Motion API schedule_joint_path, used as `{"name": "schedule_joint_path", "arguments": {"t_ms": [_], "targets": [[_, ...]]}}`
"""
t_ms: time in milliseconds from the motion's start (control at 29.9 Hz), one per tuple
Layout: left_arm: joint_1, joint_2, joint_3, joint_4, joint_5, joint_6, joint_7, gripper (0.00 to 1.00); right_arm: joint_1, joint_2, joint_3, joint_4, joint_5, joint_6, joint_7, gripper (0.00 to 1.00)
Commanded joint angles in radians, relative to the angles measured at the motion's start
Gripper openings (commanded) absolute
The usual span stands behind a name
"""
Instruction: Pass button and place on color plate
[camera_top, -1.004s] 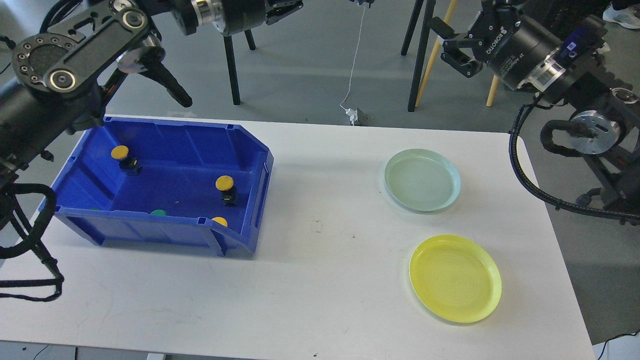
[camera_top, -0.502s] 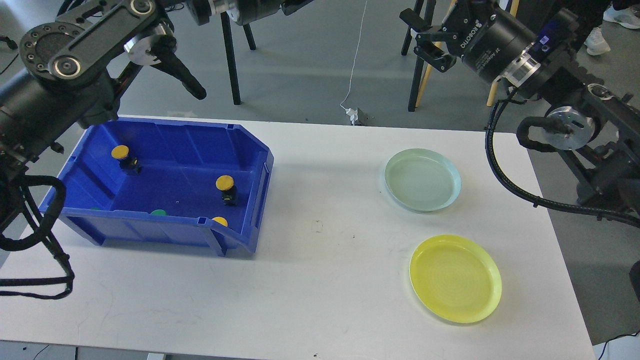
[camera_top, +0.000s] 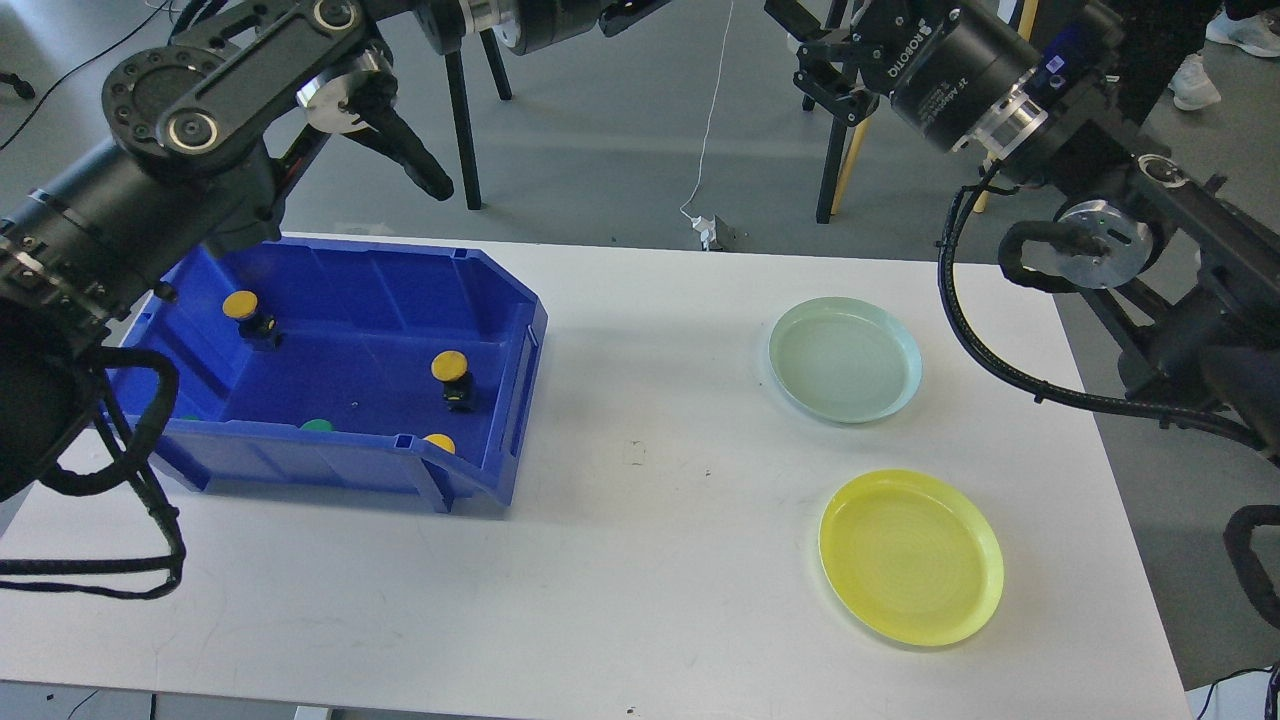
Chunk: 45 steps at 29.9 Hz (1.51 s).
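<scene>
Yellow button (camera_top: 449, 366) sits in the blue bin (camera_top: 520, 330) at left-centre, well below both grippers at the frame's top: right gripper (camera_top: 815, 50) spread empty, left gripper's (camera_top: 635, 8) state unclear.

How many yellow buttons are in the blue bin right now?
3: one far-left, one centre-right, one peeking over the front wall of the blue bin. Others may be hidden.

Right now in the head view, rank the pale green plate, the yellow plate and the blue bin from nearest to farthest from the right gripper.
1. Pale green plate, below the right gripper, far right of the table.
2. Yellow plate, near right.
3. Blue bin, left side.
</scene>
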Motion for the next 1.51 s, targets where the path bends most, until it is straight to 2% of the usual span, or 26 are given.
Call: {"name": "schedule_joint_path", "arguments": {"t_ms": [0, 100, 134, 201, 402, 569, 636, 669, 803, 837, 1004, 1238, 1372, 1472], "targets": [[0.000, -0.001, -0.002, -0.001, 0.000, 0.000, -0.002, 0.28, 0.007, 0.002, -0.001, -0.002, -0.003, -0.014, 0.007, 0.82], [0.000, -0.001, -0.004, -0.001, -0.003, 0.000, -0.002, 0.28, 0.011, 0.009, 0.000, -0.008, -0.012, -0.022, 0.009, 0.78], [0.000, -0.002, -0.002, -0.001, -0.011, 0.000, -0.002, 0.28, 0.013, 0.009, -0.001, -0.011, -0.015, -0.022, 0.009, 0.71], [0.000, -0.005, 0.002, -0.001, -0.026, 0.000, 0.000, 0.28, 0.013, 0.011, -0.003, -0.017, -0.020, -0.020, 0.009, 0.65], [0.000, -0.008, 0.001, 0.005, -0.031, 0.000, 0.000, 0.28, 0.013, 0.025, -0.003, -0.020, -0.064, -0.014, 0.004, 0.37], [0.000, -0.010, 0.002, 0.007, -0.034, 0.000, 0.000, 0.28, 0.013, 0.040, -0.003, -0.022, -0.064, -0.011, 0.002, 0.25], [0.000, -0.013, 0.004, 0.008, -0.034, 0.000, 0.000, 0.28, 0.014, 0.045, -0.003, -0.023, -0.064, -0.011, 0.002, 0.23], [0.001, -0.014, 0.004, 0.010, -0.034, 0.000, 0.000, 0.32, 0.014, 0.045, -0.003, -0.026, -0.064, -0.011, 0.002, 0.23], [0.001, -0.027, 0.005, 0.011, -0.034, 0.000, 0.015, 0.75, 0.023, 0.045, -0.003, -0.034, -0.063, -0.011, 0.002, 0.21], [0.001, -0.034, 0.004, 0.014, -0.034, 0.000, 0.021, 0.90, 0.025, 0.045, -0.003, -0.034, -0.063, -0.010, 0.004, 0.20], [0.001, -0.039, -0.001, 0.019, -0.034, 0.000, 0.054, 0.98, 0.030, 0.045, -0.003, -0.039, -0.064, -0.010, 0.004, 0.19], [0.009, -0.008, 0.008, 0.048, -0.020, 0.000, 0.063, 0.99, 0.059, 0.029, -0.007, -0.118, -0.064, -0.017, -0.011, 0.19], [0.046, 0.083, 0.022, 0.059, -0.018, 0.000, 0.063, 0.99, 0.057, -0.012, -0.056, -0.206, -0.064, -0.010, -0.021, 0.20], [0.083, 0.140, 0.030, 0.059, -0.018, 0.000, 0.055, 0.99, 0.034, -0.044, -0.179, -0.261, -0.064, -0.013, -0.016, 0.20]]}}
